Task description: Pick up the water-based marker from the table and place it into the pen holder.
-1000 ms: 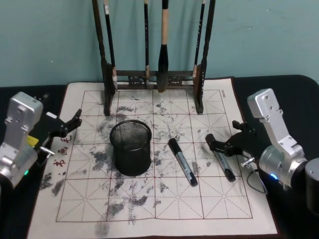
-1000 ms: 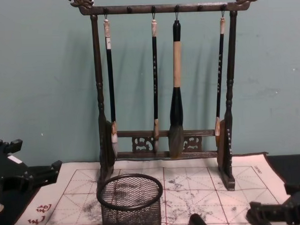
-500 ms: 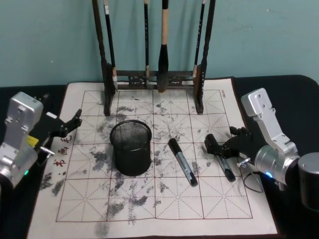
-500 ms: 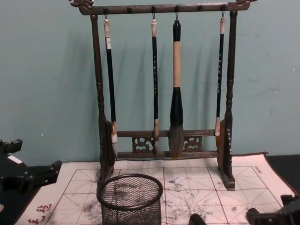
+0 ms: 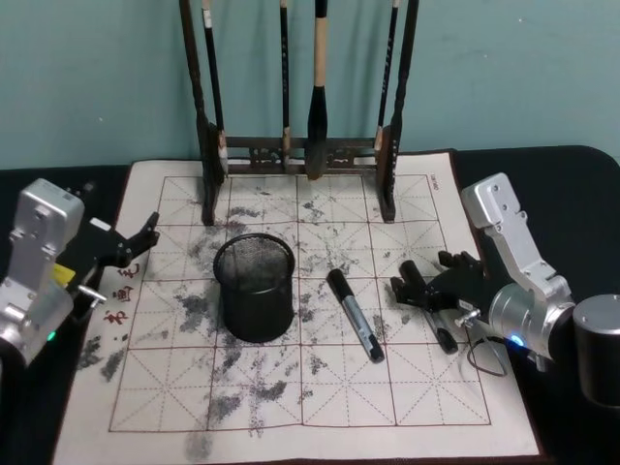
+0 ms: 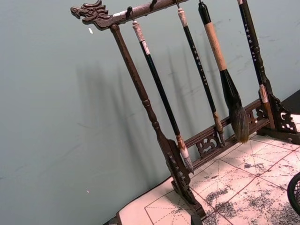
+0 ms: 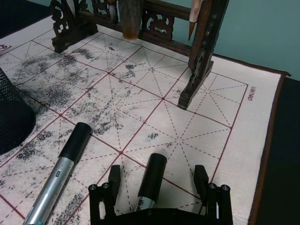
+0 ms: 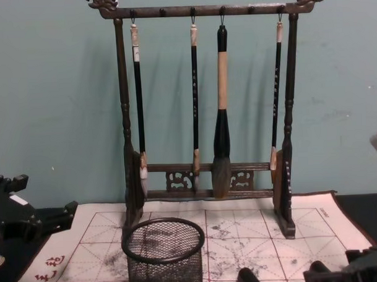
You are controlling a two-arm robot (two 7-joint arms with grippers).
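Right jaws stood wide open, empty, astride right marker [image 7: 149,187]; best lowered squarely, closed mid-barrel. Left arm [image 5: 39,266] parked at left.

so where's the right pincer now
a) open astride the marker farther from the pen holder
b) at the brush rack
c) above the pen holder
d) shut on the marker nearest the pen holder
a: the right pincer stands open astride the farther marker, which lies flat on the mat; the left pincer idles by the mat's left edge.
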